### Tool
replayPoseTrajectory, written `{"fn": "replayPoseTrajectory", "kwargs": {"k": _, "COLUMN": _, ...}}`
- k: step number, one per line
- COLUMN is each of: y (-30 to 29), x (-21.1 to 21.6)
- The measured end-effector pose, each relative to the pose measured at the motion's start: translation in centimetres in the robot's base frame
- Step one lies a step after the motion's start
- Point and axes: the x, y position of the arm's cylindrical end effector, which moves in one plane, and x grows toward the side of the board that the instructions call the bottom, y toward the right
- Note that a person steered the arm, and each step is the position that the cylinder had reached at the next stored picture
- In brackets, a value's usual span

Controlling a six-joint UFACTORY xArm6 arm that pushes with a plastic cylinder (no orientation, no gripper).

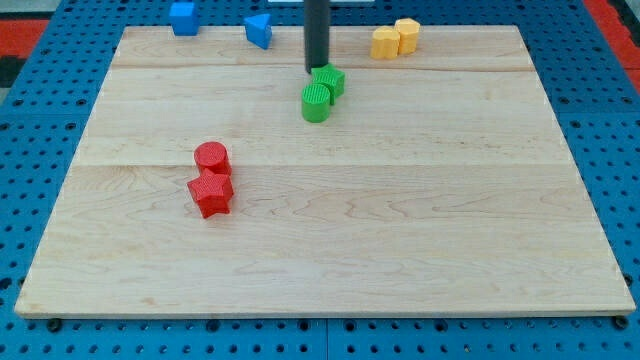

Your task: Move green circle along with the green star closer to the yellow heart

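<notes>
A green circle block point(316, 102) sits at the upper middle of the wooden board point(400, 220). A green star block point(329, 80) touches it at its upper right. My tip point(315, 68) is right at the star's upper left edge, seemingly touching it. A yellow heart block point(385, 42) lies near the view's top, right of the rod, with a yellow block point(407, 34) against its right side. The heart is a short way up and right of the green pair.
A blue block point(183, 17) and a blue triangle-like block point(259, 30) lie at the view's top left. A red circle block point(212, 158) and a red star block point(211, 193) sit together at the left middle. A blue pegboard point(40, 150) surrounds the board.
</notes>
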Motion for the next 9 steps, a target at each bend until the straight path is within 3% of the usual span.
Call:
{"fn": "replayPoseTrajectory", "kwargs": {"k": 1, "y": -2.6, "x": 4.9}}
{"fn": "replayPoseTrajectory", "kwargs": {"k": 2, "y": 2.2, "x": 11.1}}
{"fn": "replayPoseTrajectory", "kwargs": {"k": 3, "y": 5.3, "x": 13.0}}
{"fn": "replayPoseTrajectory", "kwargs": {"k": 6, "y": 6.1, "x": 13.4}}
{"fn": "replayPoseTrajectory", "kwargs": {"k": 9, "y": 2.2, "x": 7.8}}
